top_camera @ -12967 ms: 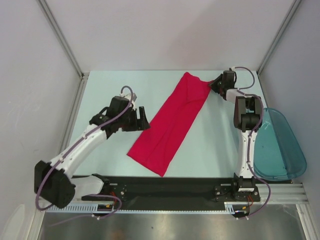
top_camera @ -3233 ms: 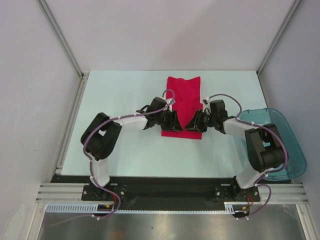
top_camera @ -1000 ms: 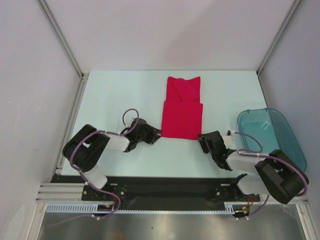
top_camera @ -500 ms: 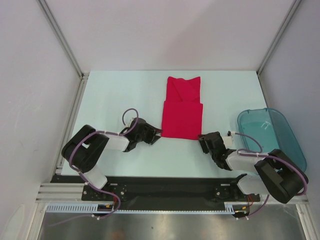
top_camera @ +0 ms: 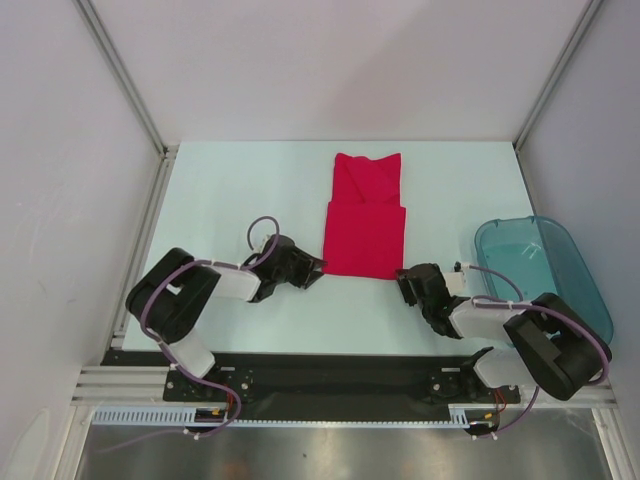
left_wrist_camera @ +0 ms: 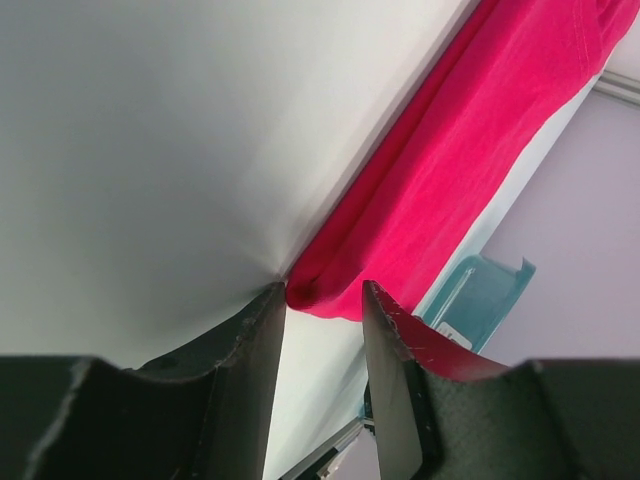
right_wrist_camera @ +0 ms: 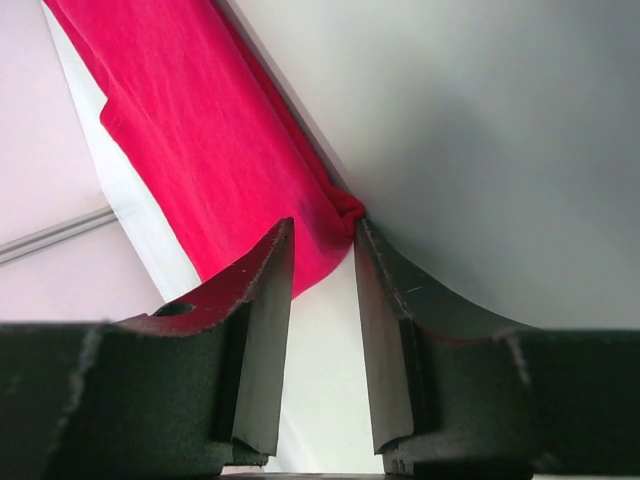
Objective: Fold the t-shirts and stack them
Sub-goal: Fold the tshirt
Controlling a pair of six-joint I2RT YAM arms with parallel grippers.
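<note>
Lying midway across the table (top_camera: 230, 190), the red shirt (top_camera: 365, 225) runs lengthwise from close to the far edge to just past the middle; my left gripper (top_camera: 312, 268) and right gripper (top_camera: 405, 280) sit at its near corners, equally close. Both have jaws apart, clamping nothing.

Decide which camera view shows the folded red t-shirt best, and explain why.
The top external view: the whole t-shirt lies flat there, its full outline visible. Each wrist view shows only one near corner and a strip of cloth beyond it.
</note>
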